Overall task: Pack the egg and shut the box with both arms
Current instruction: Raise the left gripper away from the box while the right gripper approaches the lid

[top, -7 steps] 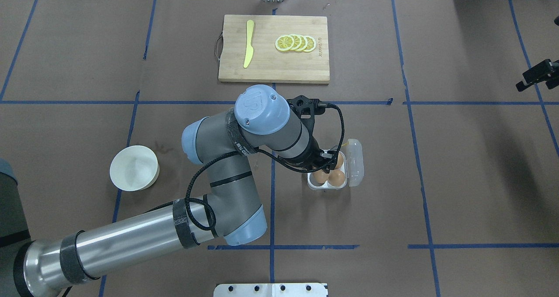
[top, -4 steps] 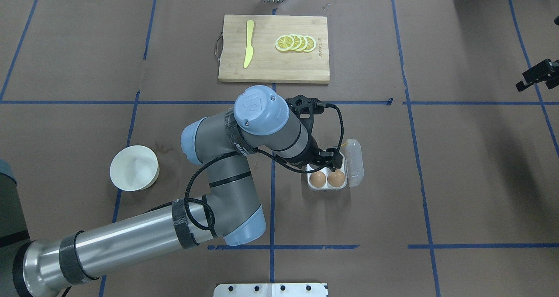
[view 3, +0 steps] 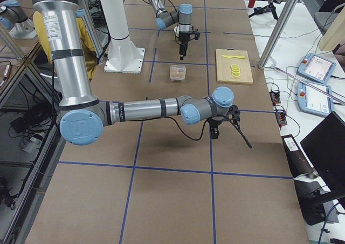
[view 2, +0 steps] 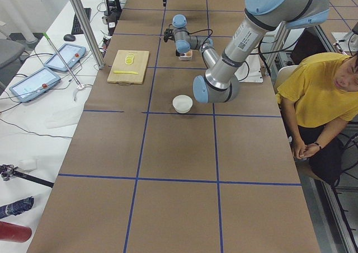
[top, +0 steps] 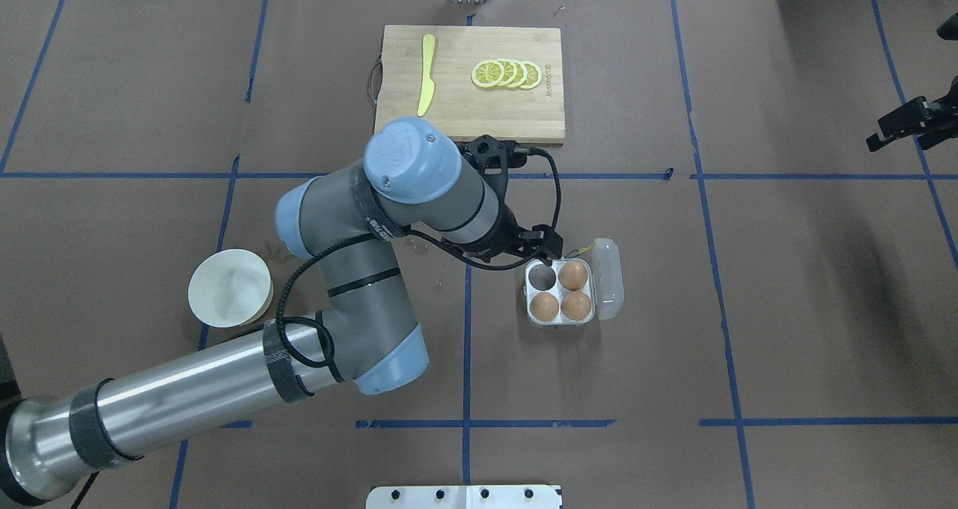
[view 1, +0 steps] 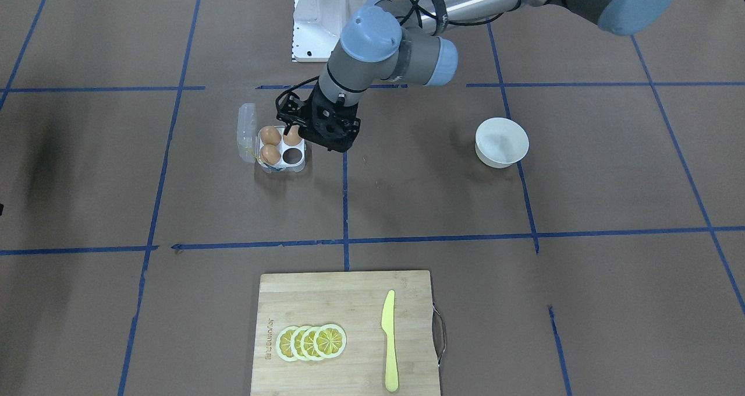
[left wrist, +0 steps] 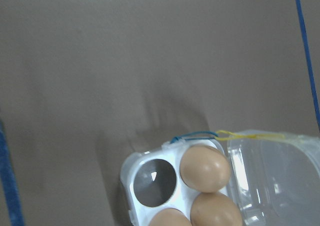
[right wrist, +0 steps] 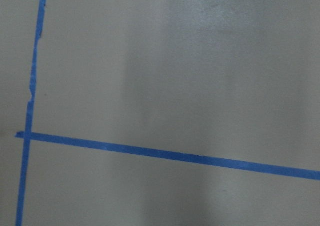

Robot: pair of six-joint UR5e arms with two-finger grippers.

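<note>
Box (view 1: 282, 147) stands open on the tabletop (view 1: 465, 198) in the front view, three eggs (view 1: 269, 134) in its cells; left fingers (view 1: 297, 125) hover just beside, their spread unclear. Overhead, right fingers (top: 894, 129) sit far off, spread unclear; cutting board (top: 464, 112) lettering unreadable. Left wrist: yellow strip (left wrist: 250, 134) at the hinge.

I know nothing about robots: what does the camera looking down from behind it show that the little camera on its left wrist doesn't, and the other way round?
Only the overhead view: the left arm, the white bowl, and the cutting board with lemon slices and a yellow knife. Only the wrist view: a thin blue strand at the carton's edge, close up. Both: the carton's open lid, three eggs and one empty cell.
</note>
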